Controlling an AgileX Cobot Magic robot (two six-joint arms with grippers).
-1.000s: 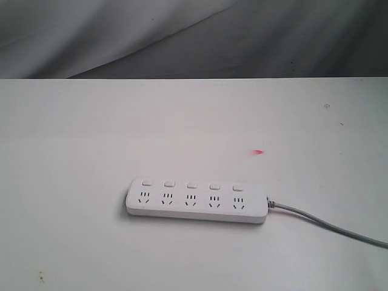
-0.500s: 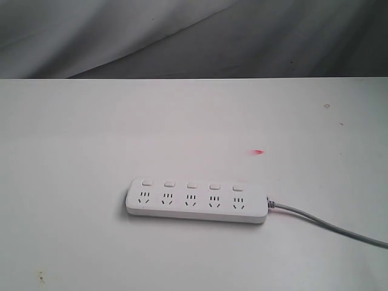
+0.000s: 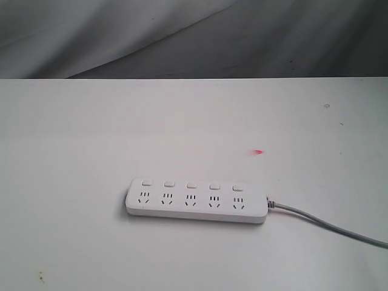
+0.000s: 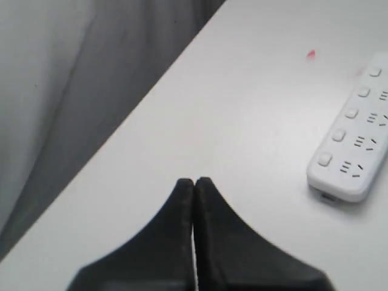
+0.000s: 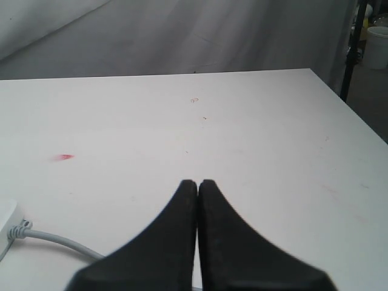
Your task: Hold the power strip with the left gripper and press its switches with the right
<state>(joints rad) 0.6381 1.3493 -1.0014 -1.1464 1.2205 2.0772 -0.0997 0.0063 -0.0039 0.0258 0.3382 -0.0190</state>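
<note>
White plastic, long and flat with rounded corners, the power strip [image 3: 197,201] lies in the lower middle of the exterior frame. It rests flat on the pale desk [image 3: 91,133], with five sockets along its near side and its row of five small rounded-square switches [image 3: 191,185] along its far side. A grey cord [image 3: 327,224] leaves its right end and trails off toward the lower right corner. Farther back, right of centre, a small red mark [image 3: 259,152] sits on the desk, well apart from the strip. Across the top of the frame hangs a creased grey cloth [image 3: 182,36].

Neither arm shows in the exterior view. The left wrist view shows the left pincer [image 4: 194,182], two black wedges clenched on nothing, over bare desk. The cordless end of the power strip [image 4: 354,139] is near it but apart. The right pincer [image 5: 198,182] is likewise clenched and empty, with the cord [image 5: 54,240] to the lower left in its view.

Nothing has changed over the last second: strip, cord and mark lie exactly where they did. The task looks unstarted. The left pincer would probably have to release its jaws before it can hold the strip, while the right's closed tip already suits pressing.
</note>
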